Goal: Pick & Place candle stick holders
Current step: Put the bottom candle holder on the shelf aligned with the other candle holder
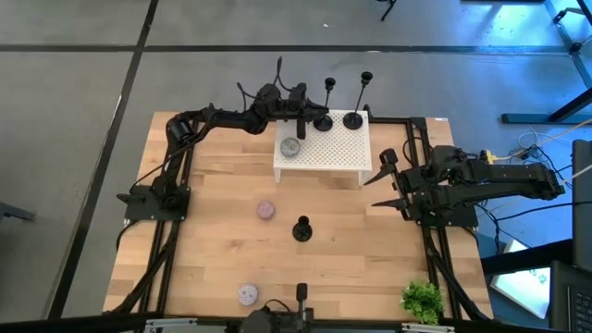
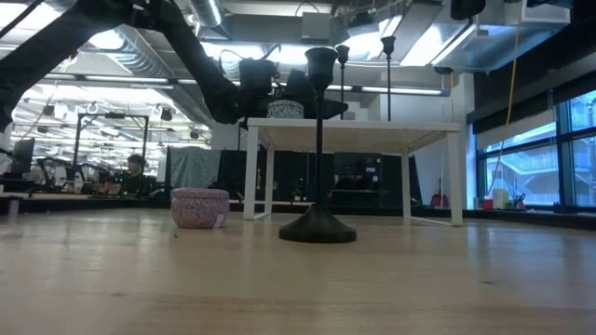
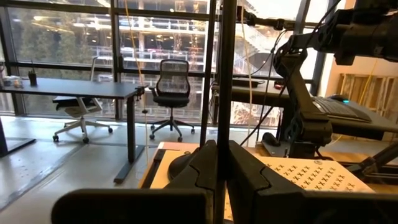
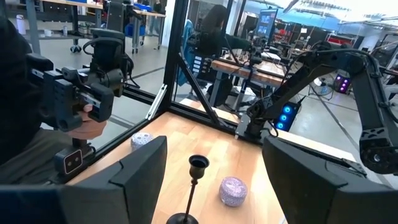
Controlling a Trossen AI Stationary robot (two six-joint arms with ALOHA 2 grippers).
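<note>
I'm looking down on a pale wooden table (image 1: 213, 185) with a white perforated stand (image 1: 324, 148) at its far side. My left gripper (image 1: 310, 111) reaches over the stand's far edge, fingers closed on the thin stem of one candle stick holder (image 1: 325, 104); a taller holder (image 1: 359, 100) stands just right of it on the stand. The third holder (image 1: 302, 228) stands alone on the table, nearer me. My right gripper (image 1: 384, 180) waits at the right side, fingers spread wide, holding nothing. A grey disc (image 1: 289, 146) lies on the stand, a pink disc (image 1: 266, 210) on the table.
</note>
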